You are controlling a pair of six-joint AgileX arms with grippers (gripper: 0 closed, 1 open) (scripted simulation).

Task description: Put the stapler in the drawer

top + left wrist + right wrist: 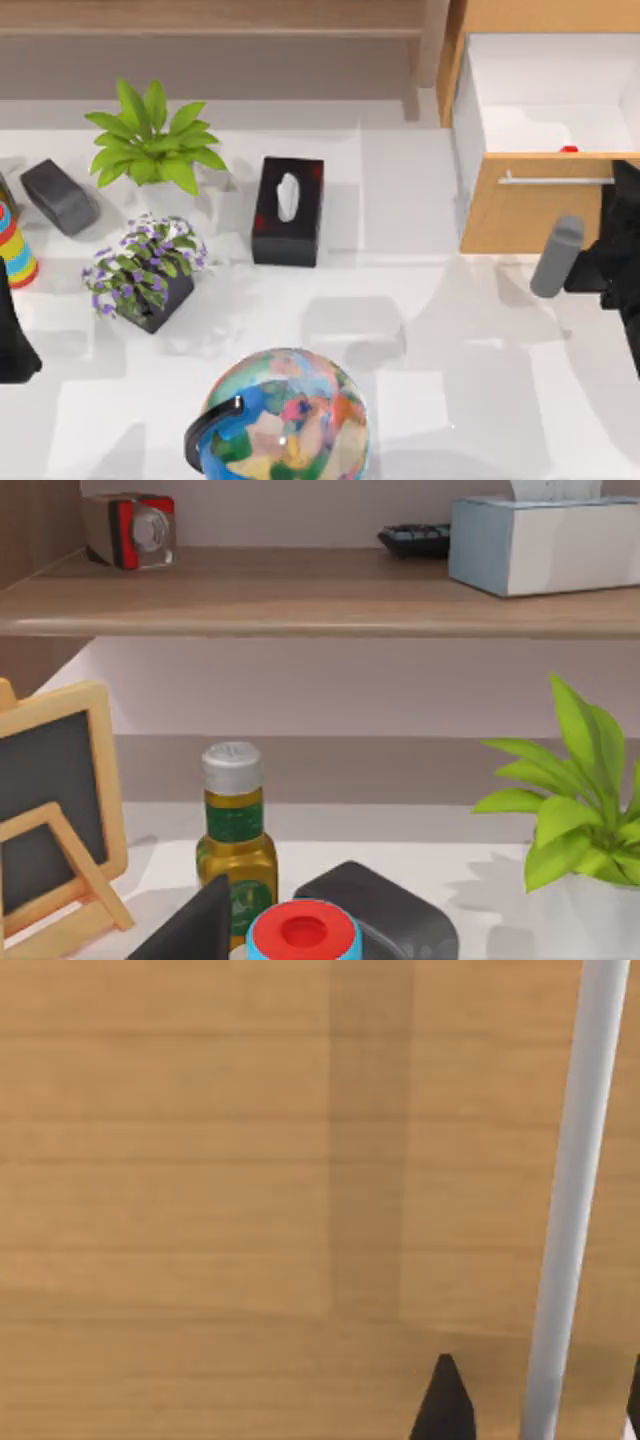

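Globe [285, 420] colours crowd the near edge of the table in the top view, and past it come the purple flower pot [145, 275], the black tissue box [288, 210] and the green plant [155, 140]. At the left edge my left arm sits parked; its gripper [195, 930] shows as a dark finger in the left wrist view, and whether it is released or clenched I cannot tell.

Beyond that finger, in the same view, stand a red-topped cup [300, 935] and an oil bottle [237, 845], with a dark grey block just beside them. The stapler lies in the drawer [535, 205], its red part showing just behind the drawer front.

On the right, the drawer is pulled out with its white inside open to above. My right gripper [540, 1410] is at the wood front: the right wrist view shows the silver handle [575, 1190] running between its two dark fingertips, jaws spread to either side of the bar with gaps, so it looks released, not clamped.

Opening seems done. Next, I judge, the right arm should push the drawer shut with the stapler in it while the left stays parked.
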